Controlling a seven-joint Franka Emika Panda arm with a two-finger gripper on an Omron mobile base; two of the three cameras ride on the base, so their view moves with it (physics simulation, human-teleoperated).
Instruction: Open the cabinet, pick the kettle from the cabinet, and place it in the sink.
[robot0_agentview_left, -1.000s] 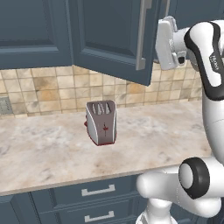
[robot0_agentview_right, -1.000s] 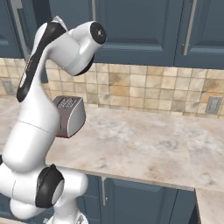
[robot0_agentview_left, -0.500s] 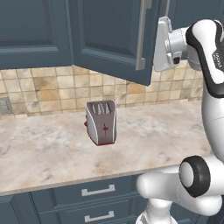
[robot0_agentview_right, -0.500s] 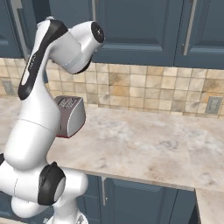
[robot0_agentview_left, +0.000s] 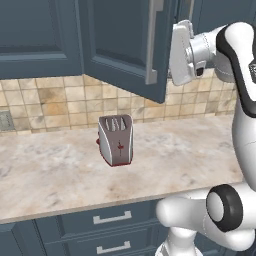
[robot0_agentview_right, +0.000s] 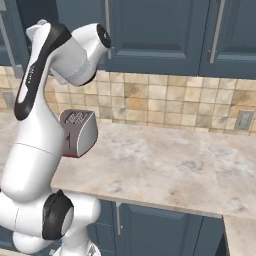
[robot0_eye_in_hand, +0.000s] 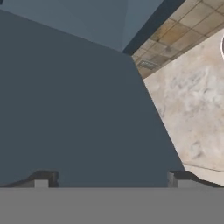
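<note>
Hand view — gripper (robot0_eye_in_hand: 111, 178) wide open, cabinet (robot0_eye_in_hand: 74, 105) door panel just ahead.

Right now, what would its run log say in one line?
stage: opening cabinet | door: swung partly out | gripper: open, behind door | toaster: on counter

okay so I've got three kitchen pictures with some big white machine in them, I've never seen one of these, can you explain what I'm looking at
The white machine is a robot arm on a driving base, in a computer-drawn kitchen. Two pictures come from cameras on the base, behind the arm to its left and right. The third looks along its hand. The arm reaches up beside a dark blue wall cabinet whose door stands partly open. In the hand view the tool has its two tips spread wide, open, holding nothing, facing the blue door. On the marble counter stands a silver toaster.
</note>
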